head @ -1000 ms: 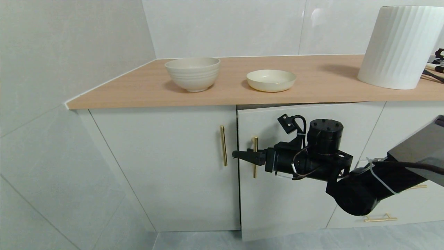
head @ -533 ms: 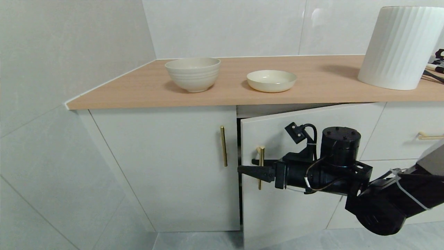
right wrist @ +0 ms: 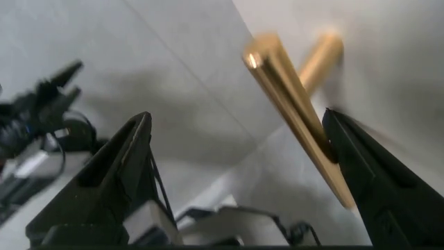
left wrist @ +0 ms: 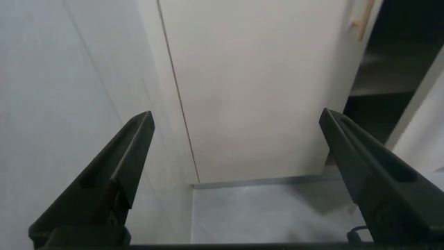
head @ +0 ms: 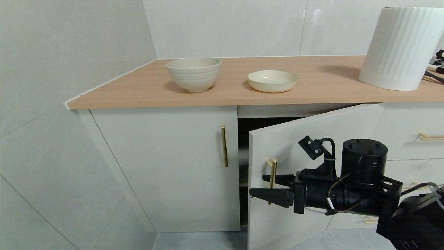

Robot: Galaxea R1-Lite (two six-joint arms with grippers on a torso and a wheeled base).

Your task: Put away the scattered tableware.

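A ribbed cream bowl (head: 193, 73) and a shallow cream dish (head: 272, 80) stand side by side on the wooden counter (head: 138, 93). Below them the right cabinet door (head: 312, 139) hangs partly open, showing a dark interior (head: 263, 121). My right gripper (head: 269, 186) is open at that door's gold handle (head: 273, 175), one finger behind the bar and one in front. In the right wrist view the handle (right wrist: 295, 104) runs between the spread fingers of the right gripper (right wrist: 236, 118), close to one finger. My left gripper (left wrist: 236, 118) is open and holds nothing, low before the left cabinet door (left wrist: 257, 90).
A tall white ribbed container (head: 399, 48) stands at the counter's right end, with dark utensils (head: 435, 69) behind it. The left door (head: 166, 166) is closed, its gold handle (head: 224, 146) upright. Drawers with gold pulls (head: 430, 136) lie to the right. A tiled wall (head: 52, 121) bounds the left side.
The right cabinet door has swung further open. My right gripper has moved down and back towards me with the handle between its fingers. The bowl and dish have stayed put.
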